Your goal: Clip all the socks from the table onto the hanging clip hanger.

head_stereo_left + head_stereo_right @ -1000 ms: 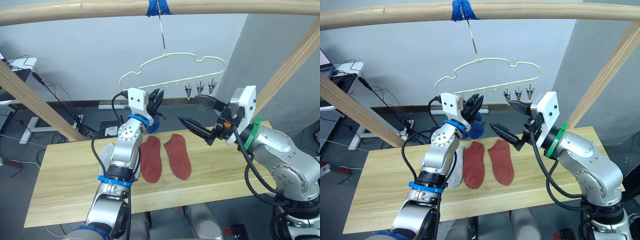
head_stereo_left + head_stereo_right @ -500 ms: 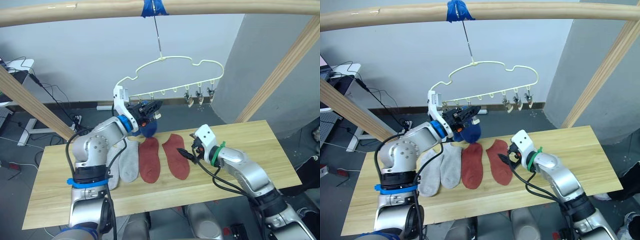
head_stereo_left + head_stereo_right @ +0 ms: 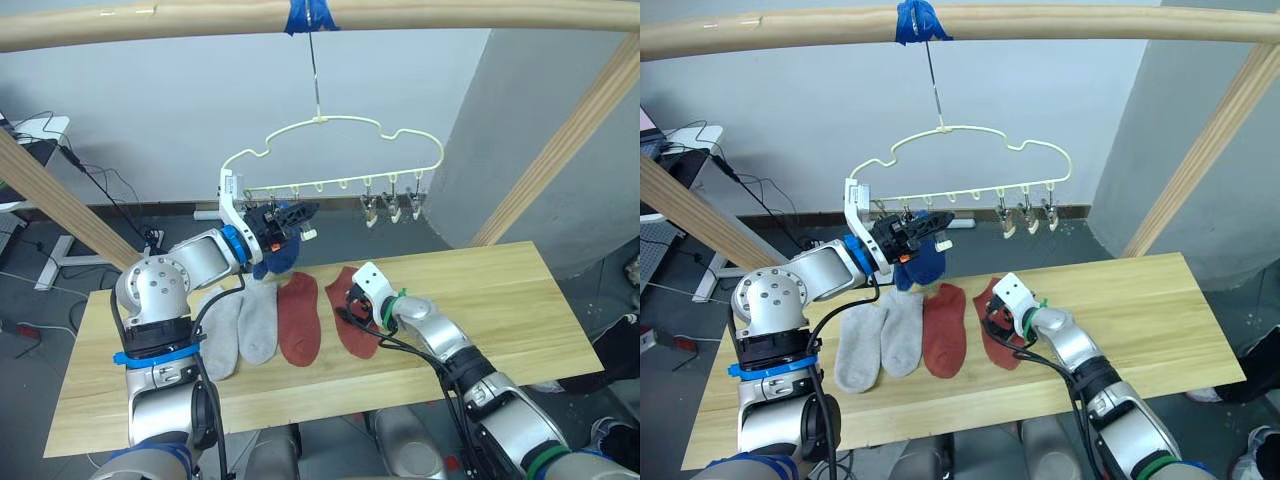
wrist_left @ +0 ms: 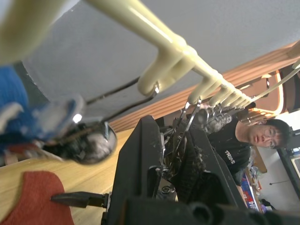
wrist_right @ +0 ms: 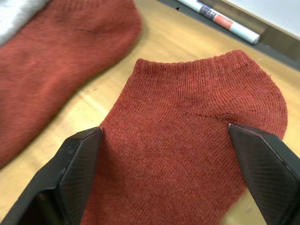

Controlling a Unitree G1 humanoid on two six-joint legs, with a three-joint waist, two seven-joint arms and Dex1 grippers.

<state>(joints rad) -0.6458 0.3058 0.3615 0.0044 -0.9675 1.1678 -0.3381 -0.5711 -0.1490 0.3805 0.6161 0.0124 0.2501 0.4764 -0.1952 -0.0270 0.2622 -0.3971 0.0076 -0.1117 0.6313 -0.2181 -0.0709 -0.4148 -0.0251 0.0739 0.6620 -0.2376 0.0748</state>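
You're early in the job — four socks lie on the counter at mid-frame: two grey socks and two red socks. Your left pincer grips a clip beside the hanging blue sock under the clip hanger. Your right pincer spreads wide over the nearer red sock.

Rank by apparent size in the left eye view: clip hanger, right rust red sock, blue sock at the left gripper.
1. clip hanger, clearly widest.
2. right rust red sock, partly under the right gripper.
3. blue sock, partly hidden by the left gripper, so its true extent is unsure.
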